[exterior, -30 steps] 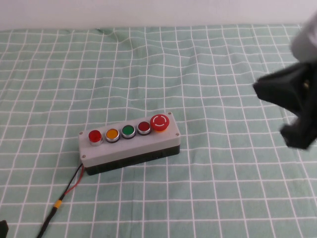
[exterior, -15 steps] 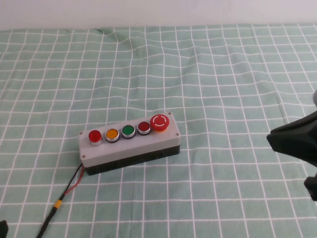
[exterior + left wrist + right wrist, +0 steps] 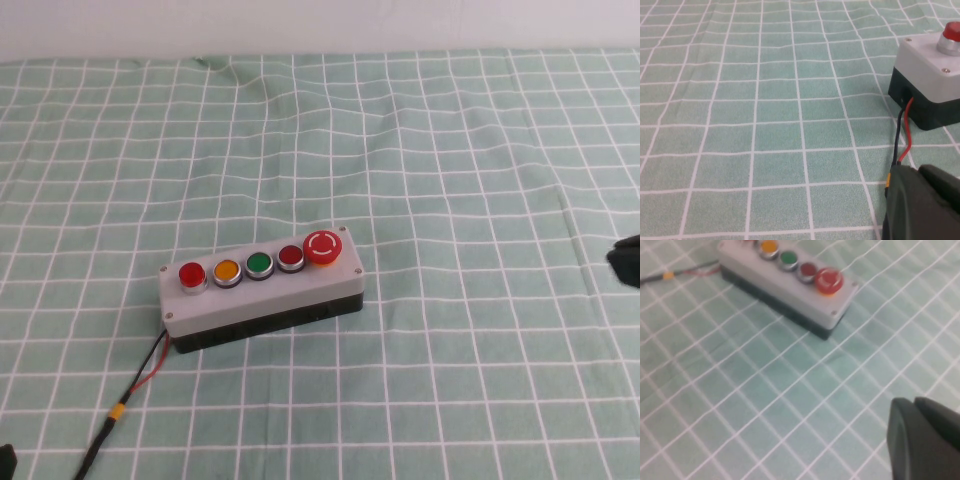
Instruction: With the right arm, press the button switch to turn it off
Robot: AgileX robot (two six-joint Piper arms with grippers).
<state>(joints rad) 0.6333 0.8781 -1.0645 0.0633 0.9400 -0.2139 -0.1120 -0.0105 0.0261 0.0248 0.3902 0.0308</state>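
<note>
Button switch (image 3: 191, 274) sits at the left end of the box (image 3: 260, 300), untouched. My right gripper (image 3: 627, 262) is at the tabletop's right edge, left gripper (image 3: 920, 205) near the cable; can't tell either jaws' state

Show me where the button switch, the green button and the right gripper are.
button switch (image 3: 191, 274), high view, red cap.
green button (image 3: 259, 264), high view, cap centre.
right gripper (image 3: 628, 262), high view, dark tip at the right edge.

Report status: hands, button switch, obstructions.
Right hand at the table's right edge, far from the box. Left hand low by the cable end. Button switch untouched, nothing over it.
</note>
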